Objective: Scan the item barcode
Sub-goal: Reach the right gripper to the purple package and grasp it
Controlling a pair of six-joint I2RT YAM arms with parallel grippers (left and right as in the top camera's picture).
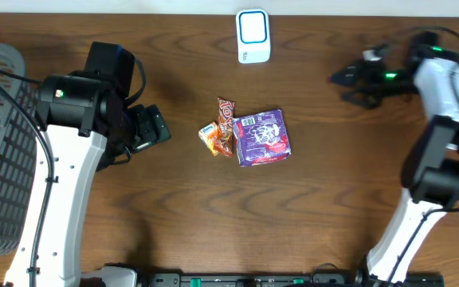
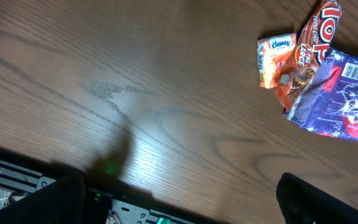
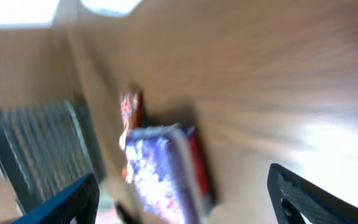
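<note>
We should pick one thing from the little pile in the middle of the table [image 1: 134,231]. The purple packet [image 1: 263,137] is our best pick. It is thick, shiny and crinkly, so we pinch one edge gently and turn its white label toward the white scanner [image 1: 253,36]. The twisty orange wrapper [image 1: 226,119] touches it, and the small tissue pack [image 1: 208,137] is on the wrapper's other side. The left gripper [image 2: 180,180] is wide apart and empty. The right gripper [image 3: 182,174] has a blurry view, but it looks apart and empty too.
</note>
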